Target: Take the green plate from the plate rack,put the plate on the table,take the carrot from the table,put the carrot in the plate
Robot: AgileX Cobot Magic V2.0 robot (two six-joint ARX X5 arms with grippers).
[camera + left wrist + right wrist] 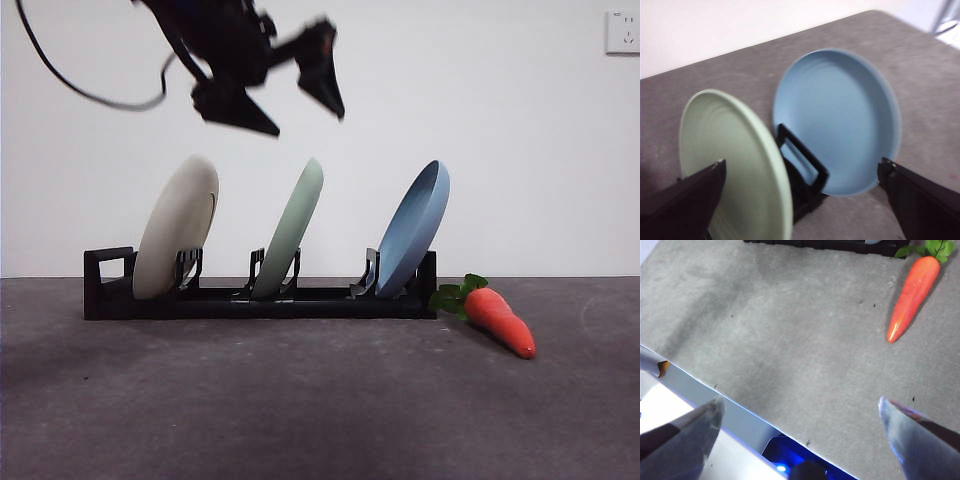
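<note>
Black arm, pointed black hand [290, 100], trailing black cable.

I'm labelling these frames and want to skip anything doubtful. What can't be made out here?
- Front view: the left gripper is dark against the wall, its fingers without detail.
- Left wrist view: the pale sage-green round plate is blurred and cut by the bottom edge; the cream plate is out of frame.
- Right wrist view: only an edge of the long black plastic rack shows; the orange toy carrot's leaves are cropped.
</note>
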